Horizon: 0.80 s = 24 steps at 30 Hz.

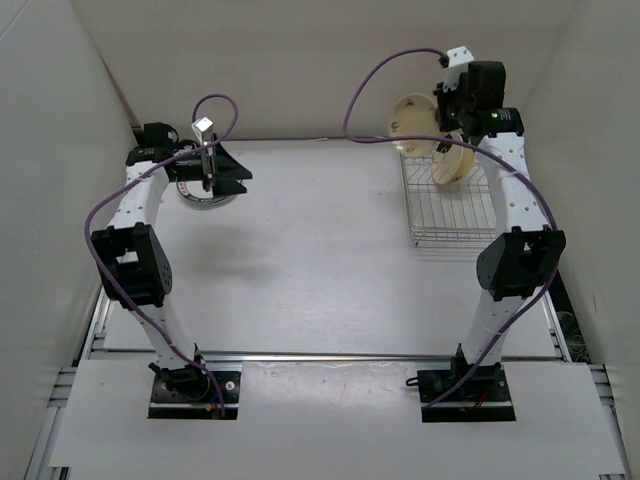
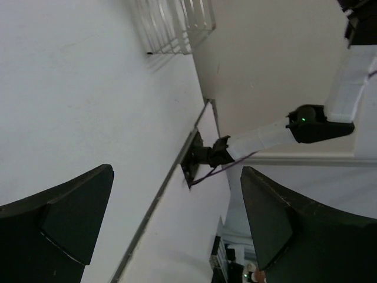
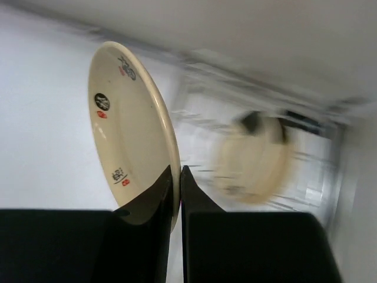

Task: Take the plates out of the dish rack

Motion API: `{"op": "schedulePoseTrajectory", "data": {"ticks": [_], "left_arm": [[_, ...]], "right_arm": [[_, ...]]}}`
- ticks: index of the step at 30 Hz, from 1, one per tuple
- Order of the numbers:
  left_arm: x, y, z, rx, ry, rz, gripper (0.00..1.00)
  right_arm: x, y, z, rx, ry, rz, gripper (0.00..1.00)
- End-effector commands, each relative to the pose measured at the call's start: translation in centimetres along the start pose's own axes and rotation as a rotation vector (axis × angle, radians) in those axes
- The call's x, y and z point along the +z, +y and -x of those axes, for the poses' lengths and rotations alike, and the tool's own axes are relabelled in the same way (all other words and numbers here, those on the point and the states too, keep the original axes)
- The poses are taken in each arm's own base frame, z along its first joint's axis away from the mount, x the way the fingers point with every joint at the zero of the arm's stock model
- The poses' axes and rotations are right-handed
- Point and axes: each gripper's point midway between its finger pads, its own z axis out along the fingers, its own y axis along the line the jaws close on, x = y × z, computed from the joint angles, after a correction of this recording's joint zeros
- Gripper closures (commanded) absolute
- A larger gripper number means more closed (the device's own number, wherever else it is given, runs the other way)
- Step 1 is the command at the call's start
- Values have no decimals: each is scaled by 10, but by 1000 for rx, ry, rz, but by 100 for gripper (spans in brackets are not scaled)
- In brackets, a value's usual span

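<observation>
Cream glazed ware: the plate (image 3: 126, 130) in my right tool (image 3: 175, 171) looks stiff, light, slick and easy to chip. The tool is closed tight on its rim, and the plate hangs edge-on above the far end of the dish rack (image 1: 450, 215). I judge so thin a rim grip could let it swivel, so moves should be slow. A second cream plate (image 1: 452, 165) leans inside the rack, and its upper rim is where I would take it. Well left of the rack, my left tool (image 2: 177, 174) stands wide open and empty over a dark-rimmed plate (image 1: 200, 192) on the tabletop (image 1: 320, 250).
</observation>
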Motion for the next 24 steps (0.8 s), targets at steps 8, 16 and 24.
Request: {"op": "schedulePoseTrajectory", "data": {"ticks": [8,16,24], "left_arm": [[44,-17,-22,-151,178,-264,5],[78,-13,-37,-161,258,-272,6],[87,-12,-37,-138,265,-254,9]], "right_arm": [[-86,194,-64,662,345,1194,100],[-78,239,-79,696,456,1283,100],[-61,265,-93,688,516,1267,100]]}}
